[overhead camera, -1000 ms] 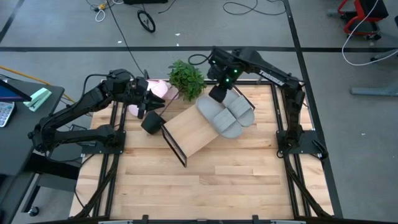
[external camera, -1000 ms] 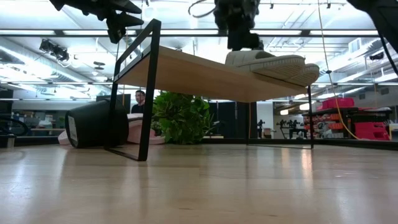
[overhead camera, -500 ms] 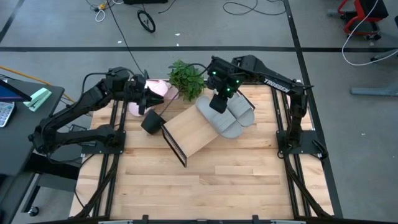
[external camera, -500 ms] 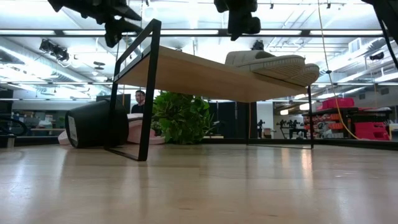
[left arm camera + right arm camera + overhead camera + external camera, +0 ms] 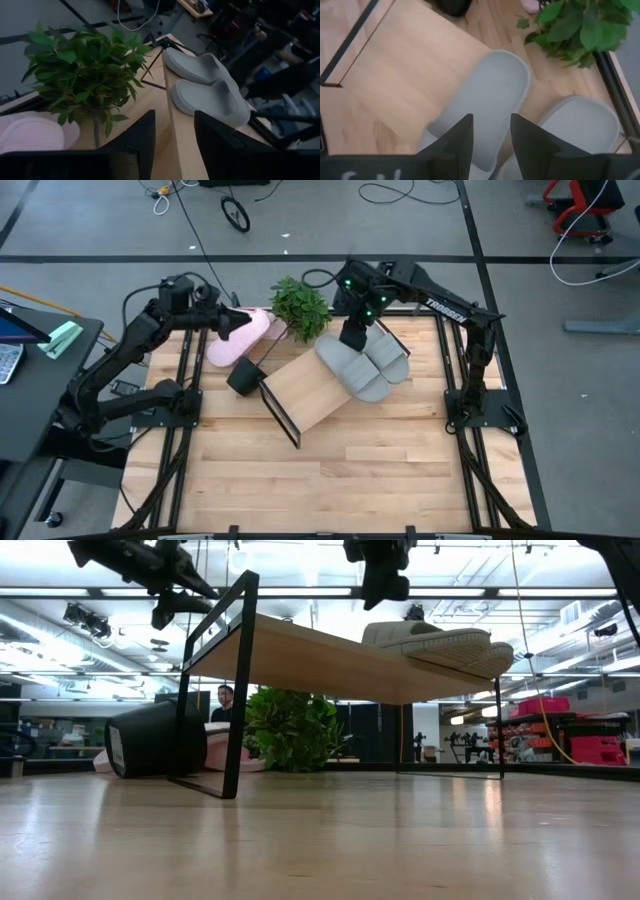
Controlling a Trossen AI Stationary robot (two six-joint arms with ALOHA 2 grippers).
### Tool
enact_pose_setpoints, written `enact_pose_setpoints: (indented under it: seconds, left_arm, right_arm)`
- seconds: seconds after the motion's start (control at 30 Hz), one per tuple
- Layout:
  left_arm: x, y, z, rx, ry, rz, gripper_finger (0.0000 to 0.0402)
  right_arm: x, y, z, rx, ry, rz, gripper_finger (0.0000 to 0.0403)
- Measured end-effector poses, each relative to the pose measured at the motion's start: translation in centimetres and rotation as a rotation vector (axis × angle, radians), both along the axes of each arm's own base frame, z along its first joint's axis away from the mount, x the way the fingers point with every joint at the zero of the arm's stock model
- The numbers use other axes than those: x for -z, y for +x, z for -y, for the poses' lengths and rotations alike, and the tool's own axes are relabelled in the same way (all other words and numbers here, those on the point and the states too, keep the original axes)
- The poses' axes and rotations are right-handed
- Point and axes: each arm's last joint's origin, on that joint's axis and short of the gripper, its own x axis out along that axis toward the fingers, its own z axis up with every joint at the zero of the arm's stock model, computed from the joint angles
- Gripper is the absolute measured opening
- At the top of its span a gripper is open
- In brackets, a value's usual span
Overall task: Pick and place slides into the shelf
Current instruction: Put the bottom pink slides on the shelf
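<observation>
Two light grey slides (image 5: 365, 365) lie side by side, soles down, on the far right end of the slanted wooden shelf (image 5: 305, 395); the low view shows them on top of the board (image 5: 440, 640). Two pale pink slides (image 5: 240, 338) lie on the table's far left part, beside the plant. My right gripper (image 5: 352, 335) hovers open just above the grey slides (image 5: 495, 100), touching nothing. My left gripper (image 5: 232, 327) is open in the air over the pink slides, and one of them shows at its wrist view's edge (image 5: 30, 135).
A green leafy plant (image 5: 300, 308) lies tipped over at the far edge between the two grippers. A black cylinder (image 5: 243, 377) lies on its side against the shelf's left black frame (image 5: 235, 690). The near half of the tabletop (image 5: 330, 470) is bare wood. A person shows in the room beyond (image 5: 225, 700).
My right gripper has risen from the grey slides on the shelf and hangs clear above them; the slides have stayed in place. My left gripper has drawn back from the black cylinder toward the table's far left corner, and now stands over the pink slides.
</observation>
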Motion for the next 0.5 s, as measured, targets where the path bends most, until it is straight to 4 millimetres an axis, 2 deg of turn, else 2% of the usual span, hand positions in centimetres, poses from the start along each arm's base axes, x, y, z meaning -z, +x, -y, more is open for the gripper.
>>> enact_pose_setpoints:
  seconds: [0.37,0.5]
  left_arm:
    - [0.0,-0.2,-0.2,-0.029,-0.05,0.014,0.0143]
    - [0.7,0.1,-0.8,-0.029,-0.08,-0.021,0.0144]
  right_arm:
    - [-0.4,0.1,1.7,-0.065,-0.064,0.097,0.0133]
    - [-0.8,0.4,2.3,-0.084,-0.106,0.157,0.0133]
